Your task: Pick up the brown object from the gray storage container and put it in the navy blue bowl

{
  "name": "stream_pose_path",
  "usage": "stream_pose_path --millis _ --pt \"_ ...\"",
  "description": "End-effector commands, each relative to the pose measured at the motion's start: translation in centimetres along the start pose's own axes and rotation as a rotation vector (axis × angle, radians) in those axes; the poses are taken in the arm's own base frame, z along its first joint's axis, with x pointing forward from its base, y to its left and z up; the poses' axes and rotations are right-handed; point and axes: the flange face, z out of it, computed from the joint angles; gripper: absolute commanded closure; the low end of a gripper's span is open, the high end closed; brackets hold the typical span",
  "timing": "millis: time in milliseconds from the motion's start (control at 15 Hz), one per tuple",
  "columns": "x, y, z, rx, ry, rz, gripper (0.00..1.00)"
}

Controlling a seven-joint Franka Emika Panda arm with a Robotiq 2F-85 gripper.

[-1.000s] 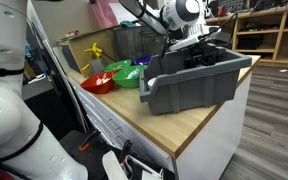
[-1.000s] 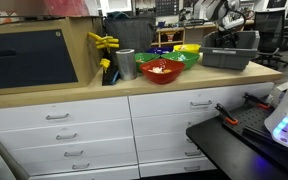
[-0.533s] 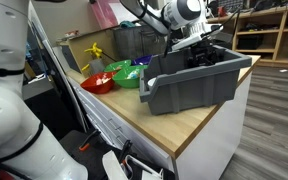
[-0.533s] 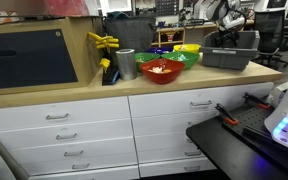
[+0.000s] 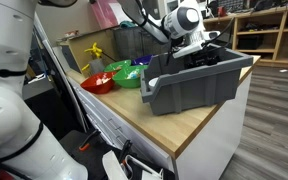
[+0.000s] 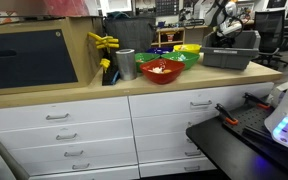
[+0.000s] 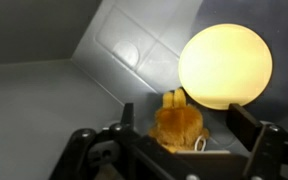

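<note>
The brown object (image 7: 179, 128) is inside the gray storage container (image 5: 189, 88). In your wrist view it sits low in the middle, between the fingers (image 7: 264, 150) of the hand (image 7: 181, 118). The hand is released: there is a gap between the object and the finger on each side, so you are grasping nothing. Up and to the right of the object, a bright pale-yellow disc (image 7: 224, 65) glares against the container's gray floor, and you cannot tell what it is.

Reading left to right along the desk (image 5: 184, 128) in an exterior view, you first meet the red bowl (image 5: 97, 83). The green bowl (image 5: 127, 76) is just beside it, and the navy blue bowl (image 5: 142, 62) is just behind the green one, toward the back edge. The container comes last, taking up the right end of the desk out to its front corner. Your hand (image 5: 199, 55) reaches down inside the container's tall walls.

In an exterior view a metal cup (image 6: 125, 64) stands left of the bowls. A yellow bowl (image 6: 188, 48) sits behind them, and the container is at the desk's far right end
</note>
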Motion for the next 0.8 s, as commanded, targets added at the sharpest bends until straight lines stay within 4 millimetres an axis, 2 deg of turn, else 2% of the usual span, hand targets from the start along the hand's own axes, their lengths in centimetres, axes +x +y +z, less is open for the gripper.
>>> stream_pose_path --millis 0,200,600,733 --pt "0.4 -1.3 0.5 -0.011 0.062 -0.044 0.32" --pt "0.0 -1.9 0.0 -0.013 0.086 -0.09 0.56" --pt "-1.7 -2.4 -0.7 -0.014 0.09 -0.177 0.98" --pt "-2.4 -2.6 -0.7 -0.022 0.084 -0.199 1.0"
